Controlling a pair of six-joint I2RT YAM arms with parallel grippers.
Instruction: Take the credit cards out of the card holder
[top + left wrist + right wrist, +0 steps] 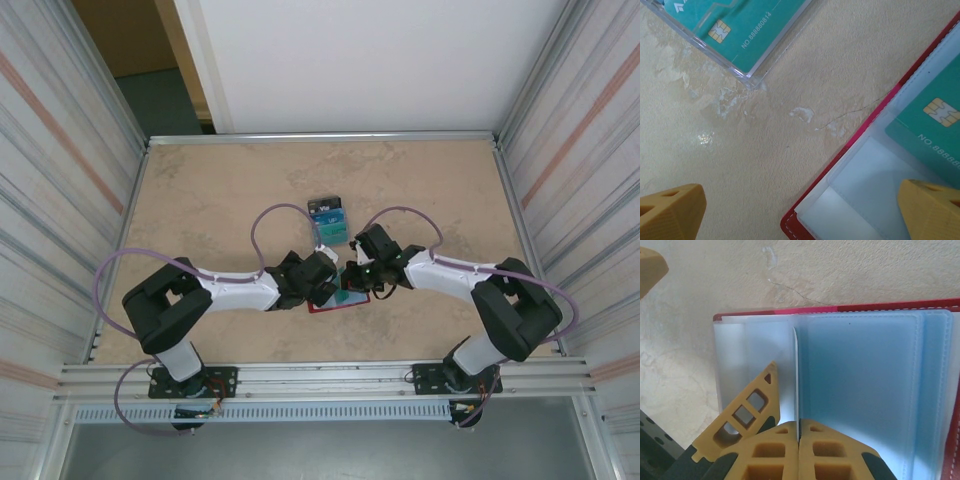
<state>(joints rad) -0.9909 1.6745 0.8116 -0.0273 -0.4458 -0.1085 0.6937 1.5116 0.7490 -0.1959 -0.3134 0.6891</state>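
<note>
Currently: extraction step, holder partly emptied by my judgement | card holder [325,308] open at table [220,200] near-edge centre, one teal card [935,130] in sleeve | clear tray [752,67] toward centre holds credit cards [740,25] | right gripper [799,437] pinched on thin pale sheet [796,370], card or sleeve unclear | left gripper [800,215] wide, empty | next: I pull straight out, holder pinned.

- Tabletop [200,200]: beige, marbled stone look, pale scuffs + hairline crack.
- L & R edges: ribbed grey-white panels [50,150] w/ faint orange stripes.
- Far edge: metal rim [320,137], plain white wall [380,60] behind.
- Beyond far-left corner: opening [150,90], tan wall, dark teal floor.
- Near edge: alu rails [320,375], slotted strip [320,411].
- Light even, soft.
</note>
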